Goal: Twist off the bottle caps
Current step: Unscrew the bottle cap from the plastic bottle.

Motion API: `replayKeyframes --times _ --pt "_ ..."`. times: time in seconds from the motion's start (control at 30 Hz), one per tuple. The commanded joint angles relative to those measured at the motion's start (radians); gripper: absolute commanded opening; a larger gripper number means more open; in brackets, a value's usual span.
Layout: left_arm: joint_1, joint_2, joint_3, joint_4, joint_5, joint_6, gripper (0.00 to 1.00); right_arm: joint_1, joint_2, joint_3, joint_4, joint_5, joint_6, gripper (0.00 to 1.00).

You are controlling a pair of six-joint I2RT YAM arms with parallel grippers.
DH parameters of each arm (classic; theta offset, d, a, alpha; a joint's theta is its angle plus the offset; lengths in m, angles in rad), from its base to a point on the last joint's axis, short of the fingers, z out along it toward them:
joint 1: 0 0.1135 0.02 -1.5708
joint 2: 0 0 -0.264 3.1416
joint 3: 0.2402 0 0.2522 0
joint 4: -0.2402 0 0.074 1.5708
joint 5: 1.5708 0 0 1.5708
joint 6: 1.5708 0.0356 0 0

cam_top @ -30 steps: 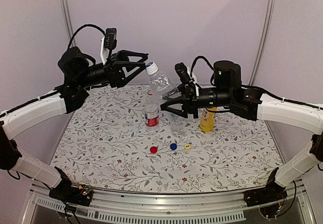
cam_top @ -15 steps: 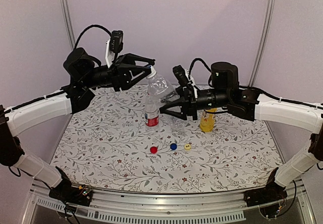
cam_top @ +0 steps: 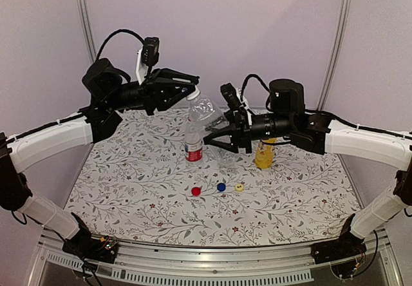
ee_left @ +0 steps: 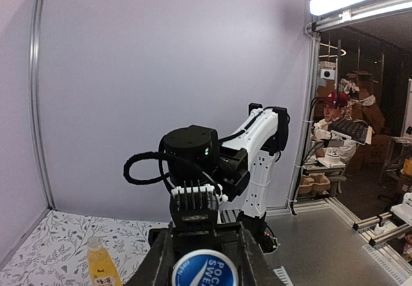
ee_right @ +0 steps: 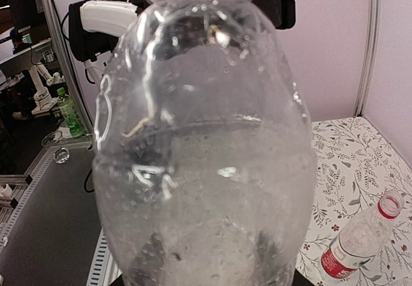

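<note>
A plain clear bottle [cam_top: 205,111] hangs tilted in the air above the table, its neck pointing up and left. My right gripper [cam_top: 212,136] is shut on its middle; in the right wrist view the bottle [ee_right: 206,138] fills the frame. My left gripper [cam_top: 192,87] is shut on its cap [cam_top: 193,95], whose blue and white top [ee_left: 205,268] shows between the dark fingers [ee_left: 159,260]. A red-and-white-labelled bottle [cam_top: 193,143] stands under the held one. The yellow bottle [cam_top: 264,154] stands behind my right wrist.
Three loose caps lie in a row on the flowered cloth: red [cam_top: 196,190], blue [cam_top: 221,187], yellow [cam_top: 239,187]. The red-labelled bottle [ee_right: 357,241] shows low right in the right wrist view, the yellow one [ee_left: 103,263] low left in the left wrist view.
My left gripper has moved right onto the bottle's neck and shut on the cap. The right gripper kept its grip, and the bottle sank slightly.
</note>
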Motion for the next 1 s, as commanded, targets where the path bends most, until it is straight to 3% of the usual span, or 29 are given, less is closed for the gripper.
replayKeyframes --times 0.0,0.23,0.37,0.6,0.77,0.97 --pt "-0.022 0.012 0.036 -0.049 0.007 0.017 0.20 0.006 -0.004 0.023 -0.020 0.052 -0.013 0.33" --pt "-0.054 0.006 0.095 -0.263 -0.104 0.128 0.00 0.006 -0.008 0.042 -0.064 0.186 -0.017 0.32" --pt "-0.084 -0.006 0.116 -0.371 -0.305 0.105 0.00 0.006 -0.016 0.044 -0.069 0.341 -0.011 0.31" --pt "-0.227 0.038 0.196 -0.571 -0.793 -0.008 0.00 0.006 -0.008 0.043 -0.054 0.510 -0.038 0.30" --pt "-0.266 0.071 0.251 -0.616 -0.910 0.000 0.00 0.006 -0.006 0.027 -0.046 0.541 -0.062 0.30" --pt "-0.235 0.066 0.289 -0.613 -0.826 0.064 0.44 0.006 -0.030 0.000 -0.037 0.461 -0.084 0.30"
